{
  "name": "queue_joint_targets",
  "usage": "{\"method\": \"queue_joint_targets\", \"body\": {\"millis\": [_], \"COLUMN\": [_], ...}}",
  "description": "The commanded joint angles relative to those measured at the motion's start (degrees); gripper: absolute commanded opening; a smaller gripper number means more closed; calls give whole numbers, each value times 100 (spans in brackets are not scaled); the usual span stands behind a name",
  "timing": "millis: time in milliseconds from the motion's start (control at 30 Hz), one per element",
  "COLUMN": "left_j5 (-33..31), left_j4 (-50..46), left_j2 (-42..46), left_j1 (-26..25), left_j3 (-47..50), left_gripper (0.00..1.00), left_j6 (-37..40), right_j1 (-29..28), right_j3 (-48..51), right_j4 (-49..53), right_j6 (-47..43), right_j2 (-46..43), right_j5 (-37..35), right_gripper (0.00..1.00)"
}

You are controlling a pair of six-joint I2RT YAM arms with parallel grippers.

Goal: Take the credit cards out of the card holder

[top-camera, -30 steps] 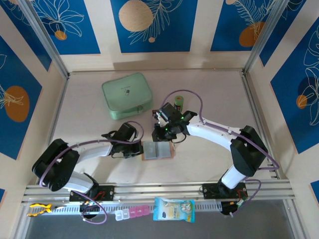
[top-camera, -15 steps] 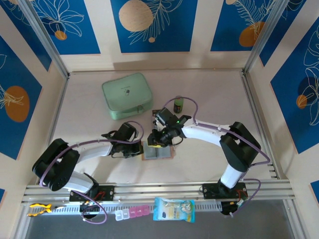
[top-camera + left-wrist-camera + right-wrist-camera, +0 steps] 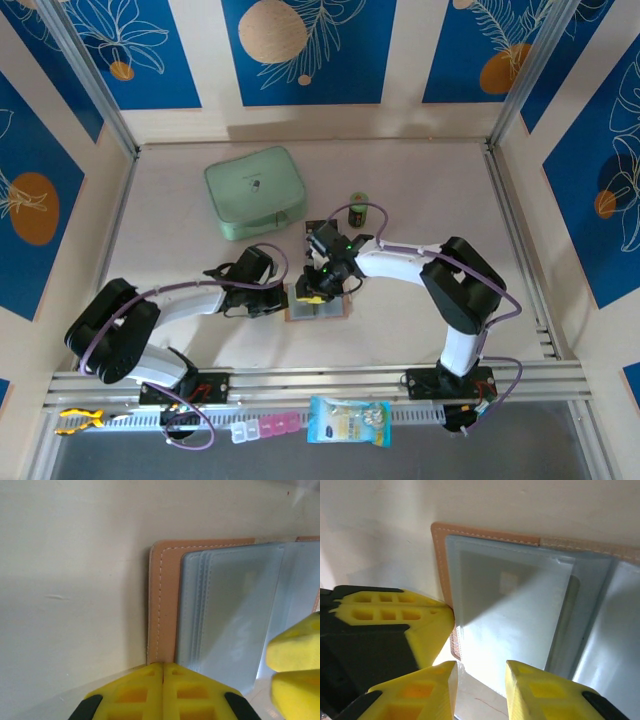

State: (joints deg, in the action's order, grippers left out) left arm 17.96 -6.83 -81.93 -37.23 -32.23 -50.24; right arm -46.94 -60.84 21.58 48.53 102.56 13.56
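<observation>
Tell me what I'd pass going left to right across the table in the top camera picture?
Left gripper → card holder → small green bottle. The right gripper hangs over the card holder, so it's left out.

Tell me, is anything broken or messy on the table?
Nothing looks broken or spilled. The card holder lies open and flat, with the left gripper shut at its edge and the right gripper open over its pockets. The green case sits neatly behind.

Card holder (image 3: pixel 332 307) partly under right tool (image 3: pixel 309 293) in top cam; insides unclear thru plastic.
</observation>
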Motion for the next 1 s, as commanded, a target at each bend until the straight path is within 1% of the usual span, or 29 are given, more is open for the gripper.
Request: {"method": "queue_joint_targets", "body": {"millis": [0,200,567,967], "left_j5": [26,-2,-11,-32], "left_j4": [-67,-121,-187,-284], "left_j2": [44,68,92,105], "left_j1": [50,59,65,60], "left_j3": [109,105,136,115], "left_gripper": [3,2,3,3], "left_j6": [-47,-39,-26,1], "right_j1": [-51,-55,-8,185], "right_j3": [-104,-69,26,229], "right_j4": [193,288,347,373], "right_j6": [-17,-71,-146,-287], "right_j2": [127,107,91,-109], "right_j5": [76,-102,-209,-178], "right_gripper": [31,31,31,31]}}
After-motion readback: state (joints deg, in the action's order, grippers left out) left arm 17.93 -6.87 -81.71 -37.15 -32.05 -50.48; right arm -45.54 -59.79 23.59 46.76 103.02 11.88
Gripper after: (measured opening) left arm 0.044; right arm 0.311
